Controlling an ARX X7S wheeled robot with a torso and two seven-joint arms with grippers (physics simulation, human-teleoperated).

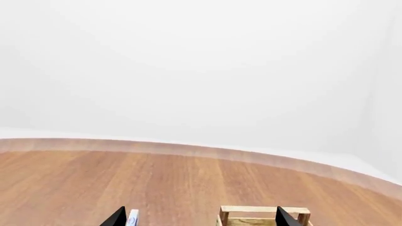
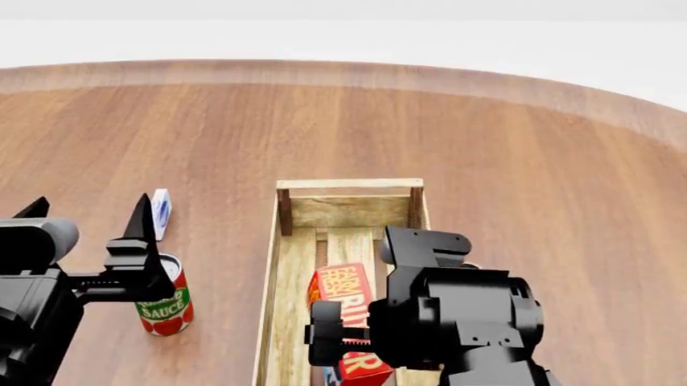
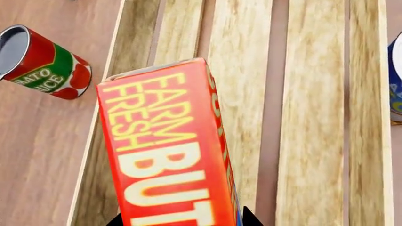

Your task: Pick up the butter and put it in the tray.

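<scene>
The butter (image 2: 346, 293), a red and orange carton printed "FARM FRESH BUTTER", is inside the tray (image 2: 343, 186), a long crate of pale wooden slats. My right gripper (image 2: 341, 334) is shut on the butter. In the right wrist view the butter (image 3: 166, 155) fills the middle over the tray's slats (image 3: 308, 117), with the right gripper (image 3: 182, 221) pressed against both its sides. My left gripper (image 2: 88, 213) is open and empty, left of the tray. In the left wrist view the left gripper (image 1: 201, 219) is wide apart, with the tray's far end (image 1: 264, 210) between its fingers.
A tomato sauce can (image 2: 164, 308) stands left of the tray under my left gripper and also shows in the right wrist view (image 3: 44, 63). A small white-blue carton (image 2: 161, 213) stands behind it. A blue can (image 3: 396, 80) sits just outside the tray's other side. The round wooden table's far edge (image 2: 343, 68) curves behind.
</scene>
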